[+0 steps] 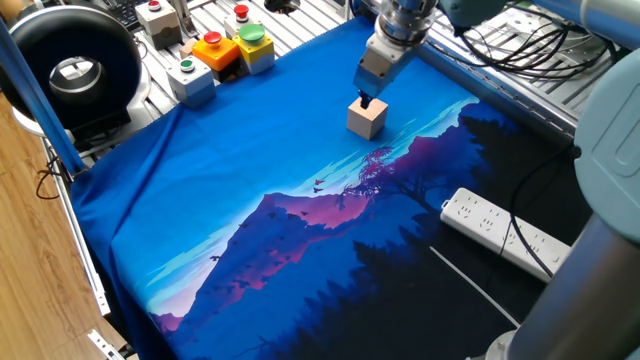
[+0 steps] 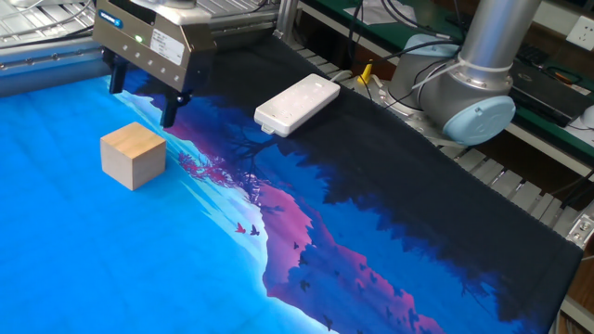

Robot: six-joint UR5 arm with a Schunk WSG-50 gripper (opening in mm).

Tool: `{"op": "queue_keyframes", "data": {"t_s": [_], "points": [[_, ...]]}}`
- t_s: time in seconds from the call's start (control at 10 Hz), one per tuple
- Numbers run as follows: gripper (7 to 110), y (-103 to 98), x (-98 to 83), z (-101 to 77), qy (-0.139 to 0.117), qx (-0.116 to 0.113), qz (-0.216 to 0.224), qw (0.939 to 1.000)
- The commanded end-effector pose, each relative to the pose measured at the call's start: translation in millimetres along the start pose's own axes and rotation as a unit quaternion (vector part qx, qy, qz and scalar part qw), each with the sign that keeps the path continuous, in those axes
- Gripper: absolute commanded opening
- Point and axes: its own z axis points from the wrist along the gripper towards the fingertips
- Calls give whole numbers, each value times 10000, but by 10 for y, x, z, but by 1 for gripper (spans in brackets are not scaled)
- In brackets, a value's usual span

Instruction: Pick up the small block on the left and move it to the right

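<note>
One small block point(image 2: 134, 156) is my target: I read it as a plain tan cube resting flat on the blue printed cloth point(image 2: 83, 260), at left of centre in the other fixed view and in the upper middle of one fixed view point(image 1: 367, 116). I note that nothing touches its faces in the other fixed view. The gripper point(image 2: 143, 98) hangs above and just behind the small block, toward the upper left of that frame, with its two dark fingers point(image 2: 170, 110) pointing down and set apart; the jaws are spread and hold nothing. In one fixed view the gripper point(image 1: 364, 101) shows directly over the block's far top edge, and I cannot tell from that angle whether the tips touch it. Further back in the other fixed view, a white power strip point(image 2: 296, 103) lies on the dark part of the cloth, well apart from the block. At the far upper left of one fixed view, I see button boxes point(image 1: 228, 50) with red and green caps beyond the cloth's edge.
</note>
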Motion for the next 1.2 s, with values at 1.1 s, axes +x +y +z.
{"op": "queue_keyframes", "data": {"t_s": [1.1], "points": [[66, 59, -130, 155, -99, -150, 62, 9998]]}}
